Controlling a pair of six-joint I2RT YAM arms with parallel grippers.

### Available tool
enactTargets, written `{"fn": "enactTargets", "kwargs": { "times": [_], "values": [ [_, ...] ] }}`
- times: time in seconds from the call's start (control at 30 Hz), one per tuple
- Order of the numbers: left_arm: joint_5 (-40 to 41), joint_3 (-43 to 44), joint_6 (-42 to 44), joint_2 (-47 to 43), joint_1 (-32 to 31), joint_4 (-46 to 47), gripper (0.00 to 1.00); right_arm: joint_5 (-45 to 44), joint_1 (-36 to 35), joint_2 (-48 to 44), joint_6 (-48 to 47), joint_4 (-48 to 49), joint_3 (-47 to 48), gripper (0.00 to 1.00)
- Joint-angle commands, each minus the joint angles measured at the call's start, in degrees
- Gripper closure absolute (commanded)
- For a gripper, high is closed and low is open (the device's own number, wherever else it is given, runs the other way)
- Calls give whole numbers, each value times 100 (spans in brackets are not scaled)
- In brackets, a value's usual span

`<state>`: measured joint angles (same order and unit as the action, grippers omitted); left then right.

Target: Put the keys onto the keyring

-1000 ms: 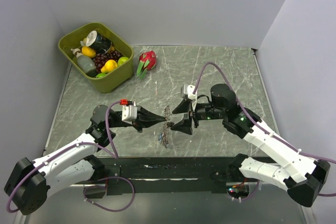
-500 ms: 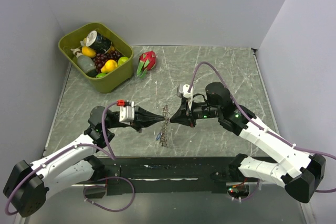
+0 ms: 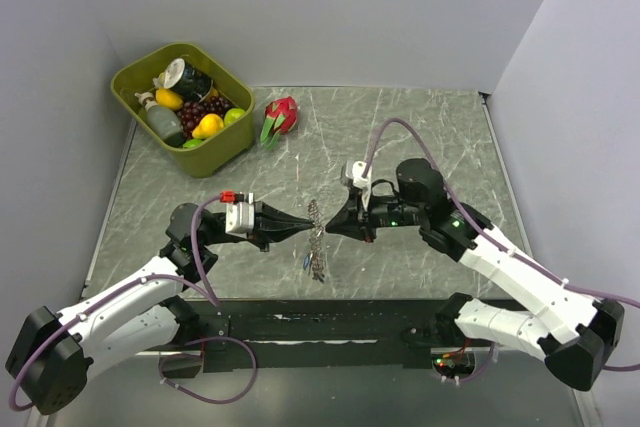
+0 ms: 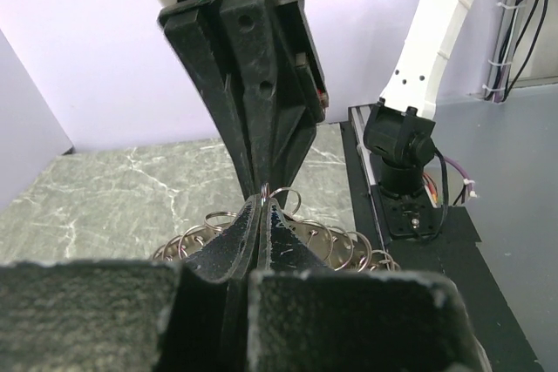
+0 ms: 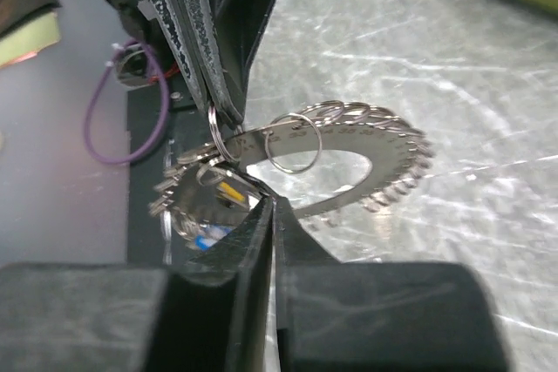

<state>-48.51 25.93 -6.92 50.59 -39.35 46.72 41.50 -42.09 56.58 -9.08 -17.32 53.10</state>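
Keyring (image 3: pixel 316 232) stands on edge over the surface (image 3: pixel 430 132), caught between both sets of fingers, which meet tip to tip. Its low end doesn't touch down. The left fingers (image 3: pixel 300 230) come in from the ring's left, pressed together and pinching one small loop at the rim. The right fingers (image 3: pixel 331 228) sit directly opposite, pressed together on the edge of the flat band, so both arms are equally near and neither is free. The ring's long line runs near-to-far, crosswise to the line joining the two tips; most of the band lies beyond the right fingertips. The keys (image 5: pixel 228 191), a cream tag and a blue one, bunch just below the left fingers; can't tell if they're threaded or only lying against it. Split loops (image 5: pixel 294 141) fringe the rim, one just above the right tips. Judging by this, the next move needs one arm to let go for a key while the other steadies the ring; that thin pinch could slip.
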Motion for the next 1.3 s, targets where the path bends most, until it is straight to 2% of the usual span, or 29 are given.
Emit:
{"fn": "enactTargets", "kwargs": {
  "times": [0.0,0.07,0.17,0.2,0.3,0.37,0.6,0.77,1.27],
  "values": [
    [35,8,-20,-128,-20,672,99,-159,86,-577,-68,308,-54,76],
    [-35,-18,-38,-102,-20,724,99,-29,139,-779,3,475,-63,70],
    [-114,8,-64,-49,-20,786,99,121,148,-850,108,659,-2,56],
    [-123,26,-73,-32,-20,786,99,252,148,-850,161,703,7,49],
    [-141,43,-73,12,-20,786,99,560,148,-692,292,888,139,41],
    [-132,43,-73,39,-20,804,99,693,131,-543,441,1020,192,41],
    [-141,43,-117,65,-20,812,99,649,43,-95,714,1310,332,59],
    [-97,-18,-134,22,-20,812,99,711,34,-15,899,1705,289,63],
    [-27,-18,-99,-93,-20,813,99,676,-54,152,987,1504,78,82]
  ]
}}
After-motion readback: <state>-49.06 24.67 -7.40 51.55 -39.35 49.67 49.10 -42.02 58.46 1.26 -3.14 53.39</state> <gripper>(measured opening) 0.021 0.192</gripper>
